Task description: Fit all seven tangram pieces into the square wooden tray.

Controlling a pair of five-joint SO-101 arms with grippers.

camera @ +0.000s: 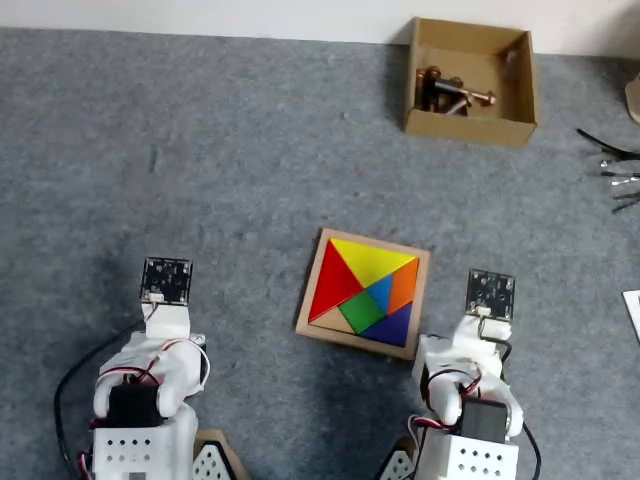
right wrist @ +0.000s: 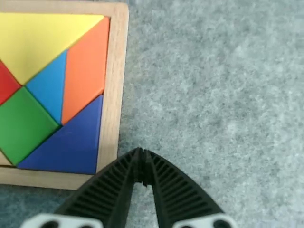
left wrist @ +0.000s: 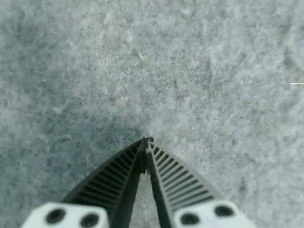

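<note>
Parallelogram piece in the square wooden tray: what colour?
Orange parallelogram piece; shows best in the right wrist view.

You are working over a grey, felt-like cover (camera: pixel 200 150) that spreads across the whole table, evenly lit with only soft shadows. Along the far edge runs a pale strip (camera: pixel 200 12). Toward the far right corner stands an open cardboard box (camera: pixel 465 128) with copper-coloured metal parts (camera: pixel 450 92) lying inside. At the right edge you have thin black wires (camera: pixel 612 165) and, nearer, the corner of a white sheet (camera: pixel 634 310).
</note>
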